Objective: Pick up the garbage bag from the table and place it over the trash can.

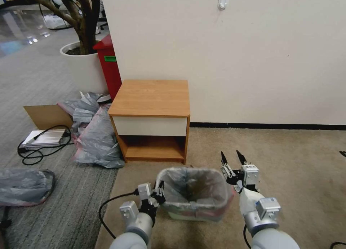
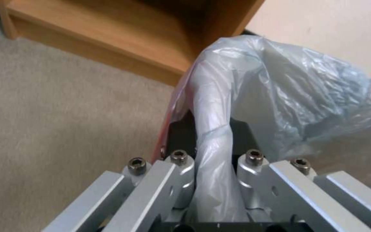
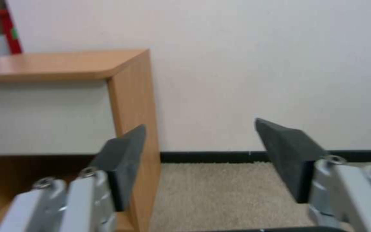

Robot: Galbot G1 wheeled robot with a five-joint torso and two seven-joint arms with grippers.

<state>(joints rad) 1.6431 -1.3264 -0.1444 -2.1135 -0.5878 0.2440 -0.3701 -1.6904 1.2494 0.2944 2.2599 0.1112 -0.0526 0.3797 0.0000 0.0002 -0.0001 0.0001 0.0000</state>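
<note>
On carpet, our left gripper (image 1: 158, 192) pinches the garbage bag (image 1: 194, 187) over the trash can (image 1: 194, 216) rim; right gripper (image 1: 233, 158) gapes empty. We should seat it evenly.

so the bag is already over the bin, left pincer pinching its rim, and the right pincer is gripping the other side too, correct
Not quite. The right pincer is open and holds nothing, raised beside the trash can, as the right wrist view shows. The rest stands: the garbage bag lines the can and the left pincer pinches its rim.
</note>
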